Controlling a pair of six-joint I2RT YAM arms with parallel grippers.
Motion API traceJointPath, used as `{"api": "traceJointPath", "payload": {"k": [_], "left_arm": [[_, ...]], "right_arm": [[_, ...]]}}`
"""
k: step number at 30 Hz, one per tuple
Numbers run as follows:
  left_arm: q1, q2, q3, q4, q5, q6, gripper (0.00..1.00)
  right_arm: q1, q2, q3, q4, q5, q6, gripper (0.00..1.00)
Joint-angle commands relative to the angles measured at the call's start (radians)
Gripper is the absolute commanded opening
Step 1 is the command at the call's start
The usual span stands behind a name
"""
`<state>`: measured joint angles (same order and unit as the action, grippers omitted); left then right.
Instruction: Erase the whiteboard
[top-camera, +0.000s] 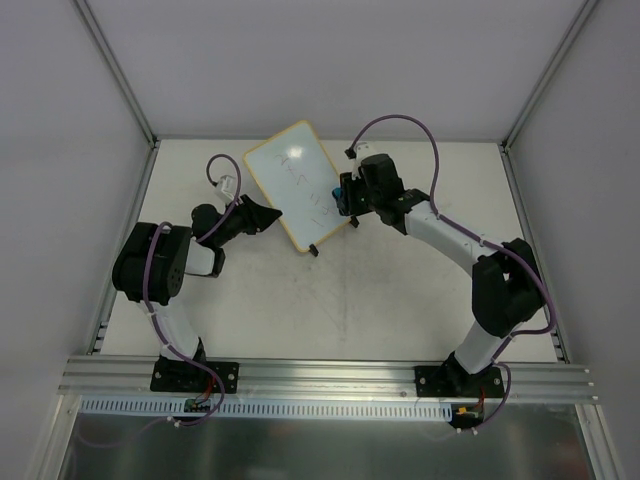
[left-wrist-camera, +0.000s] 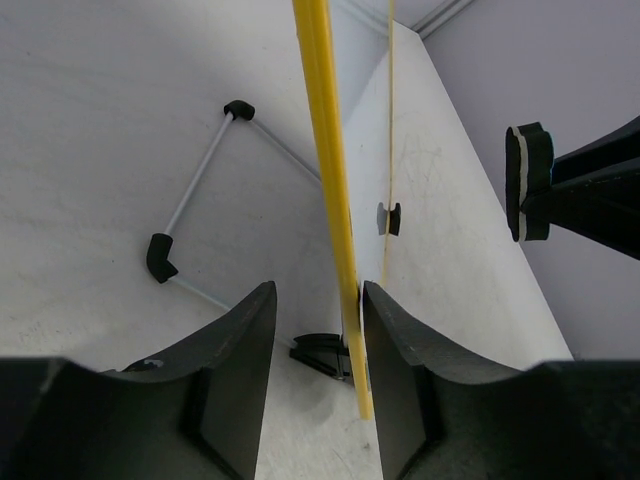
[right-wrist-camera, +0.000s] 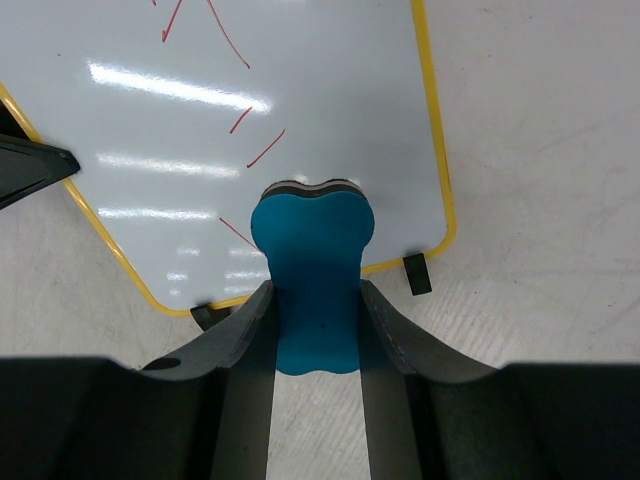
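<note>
- The whiteboard (top-camera: 295, 180) sits tilted in the upper middle of the top view, with red scribbles (right-wrist-camera: 265, 149) on it.
- The right gripper (right-wrist-camera: 315, 292) is clamped tight on a blue eraser (right-wrist-camera: 312, 240). In the wrist view the eraser's front end sits over the board's lower edge.
- The left gripper (left-wrist-camera: 318, 300) straddles the board's yellow rim (left-wrist-camera: 325, 150) with its jaws partly apart. The rim hugs one finger and there's a gap on the other side.

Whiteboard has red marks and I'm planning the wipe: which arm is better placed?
Right. The right gripper is shut on the blue eraser, whose tip is over the whiteboard beside red strokes. The left gripper only straddles the board's yellow rim.
</note>
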<state>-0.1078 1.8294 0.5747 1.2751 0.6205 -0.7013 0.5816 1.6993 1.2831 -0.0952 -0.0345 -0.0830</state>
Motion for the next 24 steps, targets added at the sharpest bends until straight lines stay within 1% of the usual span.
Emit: {"api": "traceJointPath", "payload": {"k": [1,9,12,15,18,20,24], "left_arm": [[-0.015,0.002,0.034,0.337,0.016,-0.016,0.37],[-0.024,-0.002,0.045,0.342,0.018,-0.029,0.36],[-0.029,0.001,0.053,0.342,0.022,-0.036,0.3],[-0.03,0.004,0.057,0.342,0.019,-0.041,0.29],[-0.033,0.005,0.06,0.342,0.016,-0.052,0.31],[-0.039,0.002,0.06,0.342,0.018,-0.047,0.29],[-0.04,-0.001,0.062,0.342,0.022,-0.05,0.21]], "right_arm": [[0.004,-0.006,0.004,0.041,0.008,-0.015,0.0],[0.004,0.022,0.005,0.049,0.013,-0.018,0.0],[0.006,0.036,0.005,0.054,0.016,-0.017,0.0],[0.004,0.045,0.004,0.058,0.016,-0.017,0.0],[0.006,0.049,0.004,0.06,0.018,-0.018,0.0],[0.006,0.049,0.002,0.06,0.019,-0.018,0.0],[0.006,0.048,-0.001,0.06,0.021,-0.02,0.0]]}}
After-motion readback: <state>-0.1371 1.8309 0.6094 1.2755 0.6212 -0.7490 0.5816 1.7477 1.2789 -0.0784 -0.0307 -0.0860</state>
